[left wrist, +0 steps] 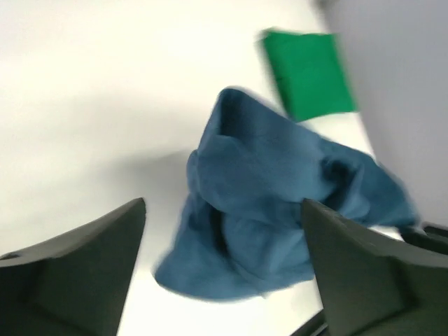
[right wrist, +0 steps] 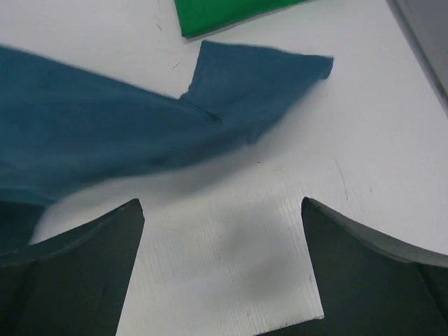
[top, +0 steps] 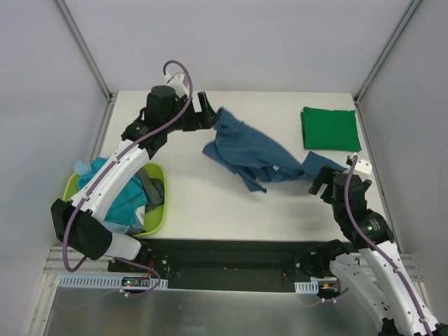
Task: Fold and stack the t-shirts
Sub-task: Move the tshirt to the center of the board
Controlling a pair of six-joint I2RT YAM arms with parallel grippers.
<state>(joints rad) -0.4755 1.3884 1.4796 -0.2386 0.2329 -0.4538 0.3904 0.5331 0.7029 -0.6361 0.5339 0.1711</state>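
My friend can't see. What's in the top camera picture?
A crumpled teal-blue t-shirt is in the air over mid-table between two open grippers: the left gripper by its far corner, the right gripper by its sleeve. A folded green t-shirt sits far right; a lime basket holds clothes.

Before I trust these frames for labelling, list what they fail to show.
- Shirts in the basket, top view: the left arm covers most; number unclear.
- Blue t-shirt, left wrist view: motion blur smears its folds.
- Blue t-shirt, right wrist view: cut off by the left edge.
- Green t-shirt, right wrist view: cut off by the top edge.
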